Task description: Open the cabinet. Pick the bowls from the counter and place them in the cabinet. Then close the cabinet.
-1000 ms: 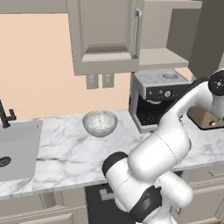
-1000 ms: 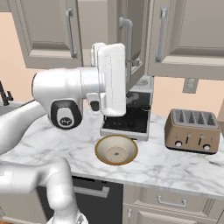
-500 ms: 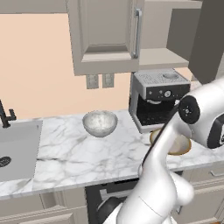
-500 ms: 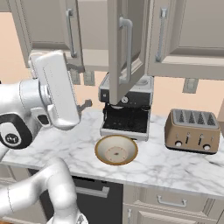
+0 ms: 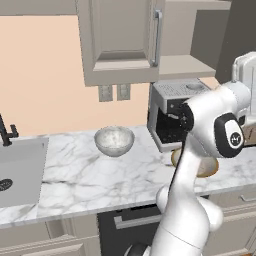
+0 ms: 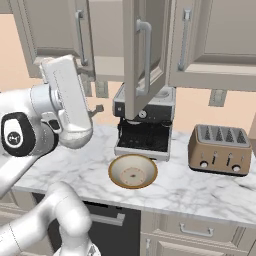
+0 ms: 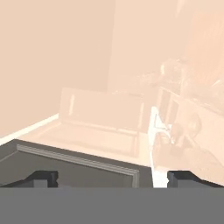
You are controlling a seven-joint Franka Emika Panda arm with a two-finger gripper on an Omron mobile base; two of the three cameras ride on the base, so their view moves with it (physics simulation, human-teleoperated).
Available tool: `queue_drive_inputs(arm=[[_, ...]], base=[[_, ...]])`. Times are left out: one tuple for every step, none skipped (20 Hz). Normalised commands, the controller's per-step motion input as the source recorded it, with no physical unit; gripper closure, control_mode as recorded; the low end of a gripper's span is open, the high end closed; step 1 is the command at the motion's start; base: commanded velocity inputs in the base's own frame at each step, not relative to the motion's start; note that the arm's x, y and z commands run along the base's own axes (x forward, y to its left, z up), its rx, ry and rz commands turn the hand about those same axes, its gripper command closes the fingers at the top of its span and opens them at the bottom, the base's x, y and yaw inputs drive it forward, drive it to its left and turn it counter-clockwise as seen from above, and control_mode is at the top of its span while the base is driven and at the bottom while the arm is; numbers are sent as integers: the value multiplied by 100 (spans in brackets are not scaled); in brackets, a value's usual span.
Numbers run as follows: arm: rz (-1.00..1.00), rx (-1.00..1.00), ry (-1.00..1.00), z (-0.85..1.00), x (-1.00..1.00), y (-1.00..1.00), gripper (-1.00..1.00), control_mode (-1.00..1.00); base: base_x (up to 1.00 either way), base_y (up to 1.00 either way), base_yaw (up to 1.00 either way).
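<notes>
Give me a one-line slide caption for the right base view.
Cabinet door open above the coffee machine; tan bowl waits on the marble counter beside a toaster.

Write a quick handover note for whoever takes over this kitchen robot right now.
Gripper: open, holding nothing, raised off the counter.
Wide beige-grey wall cabinet: one door swung open, shelf bare.
Deep grey-white marbled bowl: on the white marble counter, between sink and coffee machine.
Shallow tan bowl with cream inside: on the counter in front of the coffee machine.
Done: cabinet opened.
Left: place both bowls inside, close the cabinet.
</notes>
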Motion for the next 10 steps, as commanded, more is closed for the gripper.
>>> queue_drive_inputs(arm=[[-15,-2,3,0,77,50,-100,-100],[-16,-4,2,0,74,50,-100,-100],[-15,-4,1,0,66,59,-100,-100],[-15,-4,0,0,51,73,-100,-100],[-17,-5,0,0,32,74,-100,-100],[-18,-3,0,0,24,69,-100,-100],[-18,-1,0,0,29,58,-100,-100],[-17,0,2,0,36,44,-100,-100],[-12,0,11,0,62,6,-100,-100],[-3,0,18,0,84,0,-100,-100]], base=[[0,0,0],[0,0,0],[0,0,0],[0,0,0],[0,0,0],[0,0,0],[0,0,0],[0,0,0],[0,0,0],[0,0,0]])
